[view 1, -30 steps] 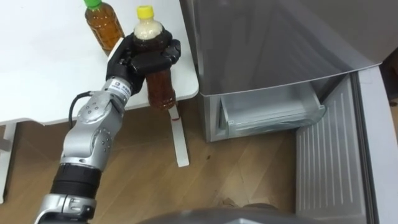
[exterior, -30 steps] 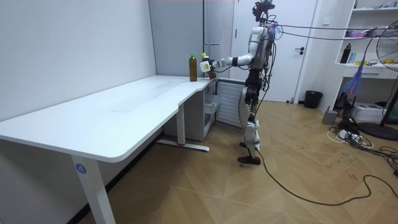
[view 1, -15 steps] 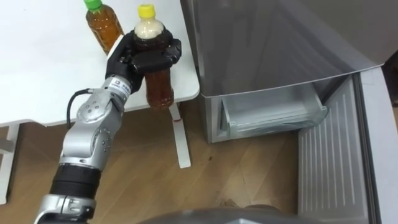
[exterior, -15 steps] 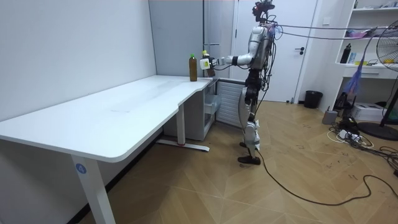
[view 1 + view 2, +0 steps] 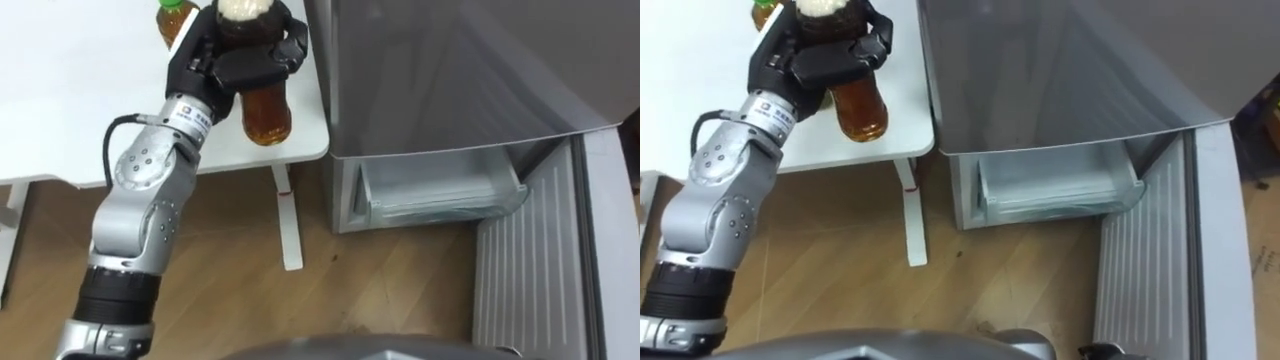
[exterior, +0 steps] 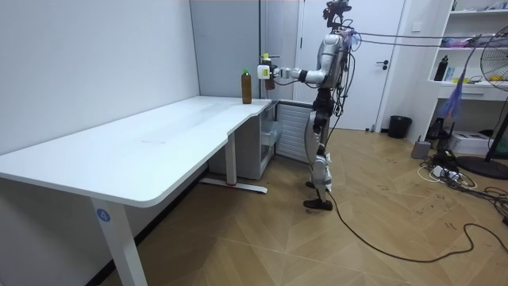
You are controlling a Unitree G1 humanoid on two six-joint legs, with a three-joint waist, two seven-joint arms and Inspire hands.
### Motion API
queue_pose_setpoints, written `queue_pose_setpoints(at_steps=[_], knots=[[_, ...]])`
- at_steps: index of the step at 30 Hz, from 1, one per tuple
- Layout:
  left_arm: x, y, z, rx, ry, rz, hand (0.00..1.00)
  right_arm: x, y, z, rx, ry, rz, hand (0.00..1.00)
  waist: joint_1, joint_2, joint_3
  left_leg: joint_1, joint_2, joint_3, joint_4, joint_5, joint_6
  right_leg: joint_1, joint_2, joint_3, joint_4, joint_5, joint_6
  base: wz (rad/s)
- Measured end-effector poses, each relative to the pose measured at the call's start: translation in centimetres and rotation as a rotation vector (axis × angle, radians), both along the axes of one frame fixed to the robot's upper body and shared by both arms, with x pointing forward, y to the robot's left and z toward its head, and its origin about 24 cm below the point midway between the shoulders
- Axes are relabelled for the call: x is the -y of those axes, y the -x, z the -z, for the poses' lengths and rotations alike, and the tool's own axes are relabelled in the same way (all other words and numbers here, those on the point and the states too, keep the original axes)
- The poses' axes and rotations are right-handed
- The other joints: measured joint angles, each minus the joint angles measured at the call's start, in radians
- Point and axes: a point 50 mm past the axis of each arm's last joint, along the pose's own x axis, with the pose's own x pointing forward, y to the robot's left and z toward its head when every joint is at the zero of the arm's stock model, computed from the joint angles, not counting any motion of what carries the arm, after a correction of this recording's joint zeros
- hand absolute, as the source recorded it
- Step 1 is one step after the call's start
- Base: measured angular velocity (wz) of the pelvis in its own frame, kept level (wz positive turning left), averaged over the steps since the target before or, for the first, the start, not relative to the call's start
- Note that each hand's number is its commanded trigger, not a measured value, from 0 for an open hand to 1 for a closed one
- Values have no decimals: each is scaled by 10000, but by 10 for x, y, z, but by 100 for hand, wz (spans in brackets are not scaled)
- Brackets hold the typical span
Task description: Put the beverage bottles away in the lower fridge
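Observation:
My left hand (image 5: pixel 236 62) (image 5: pixel 818 58) is shut on a bottle of amber tea (image 5: pixel 265 112) (image 5: pixel 860 113), gripping its body and holding it lifted above the white table's corner (image 5: pixel 300 140). In the room view the held bottle (image 6: pixel 265 70) hangs in the air at the end of my outstretched arm. A second tea bottle with a green cap (image 5: pixel 177 14) (image 6: pixel 246 86) stands on the table behind my hand. The grey fridge (image 5: pixel 450 70) is at the right, its lower door (image 5: pixel 530 270) swung open and a clear drawer (image 5: pixel 440 190) showing inside.
The white table (image 6: pixel 143 143) runs along the wall, with its leg and foot (image 5: pixel 288 225) on the wood floor beside the fridge. I stand in front of the table's end and the fridge. A fan and shelves are at the room view's right.
My left hand has raised the bottle higher off the table. The eye views have shifted a little.

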Motion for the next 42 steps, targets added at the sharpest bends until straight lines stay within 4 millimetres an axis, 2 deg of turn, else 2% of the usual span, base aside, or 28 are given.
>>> queue_pose_setpoints(at_steps=[4, 7, 15, 19, 22, 24, 27, 36, 42], knots=[[3, 7, 4, -113, 45, 117, 100, 6, -2, -2, 189, 246, 247, 0, 188, 91, -7, -133, -4, -140, 38, 3, 2, 2, -21, -221, -44, 1, -5, 16], [6, 12, 9, -291, 63, 259, 100, 7, -8, -2, 364, 318, 206, 0, 333, 78, 3, -248, -8, -163, 95, 4, 4, -112, -56, -354, 33, -4, -14, 7], [9, 26, 25, -948, 266, 452, 100, 4, -44, -9, 1829, 471, -283, 0, 606, -96, 128, -354, -30, -206, 159, 5, 6, -187, -74, -371, 45, -6, -15, 1], [7, 32, 32, -1223, 239, 422, 100, 3, -56, -13, 2248, 450, -461, 0, 722, -96, 130, -394, -38, -240, 159, 5, 6, -186, -75, -383, 16, -7, -13, 1], [5, 40, 41, -1571, 251, 500, 100, -10, -80, -20, 3491, -155, -515, 0, 728, -83, 126, -396, -36, -252, 156, 5, 5, -153, -67, -390, -32, -7, -13, 1], [6, 45, 44, -1696, 291, 812, 100, -28, -98, -26, 4515, -1062, -786, 0, 708, -89, 124, -405, -45, -373, 157, 5, 5, -73, -70, -515, -113, -7, -13, 15], [7, 46, 45, -1691, 316, 995, 100, -44, -110, -33, 5138, -1873, -1061, 0, 813, -82, 119, -432, -49, -443, 149, 5, 5, -55, -77, -624, -126, -9, -10, 13], [4, 51, 49, -1836, 340, 878, 100, -67, -136, -66, 6927, -3451, -1981, 0, 841, -179, 100, -439, -51, -443, 160, 5, 5, -29, -94, -715, -90, -8, -10, 1], [-4, 51, 46, -1538, 141, 1004, 100, -68, -141, -79, 7036, -4517, -2717, 0, 856, -236, 98, -430, -48, -444, 227, 5, 6, 3, -103, -748, -65, -4, -17, 0]])
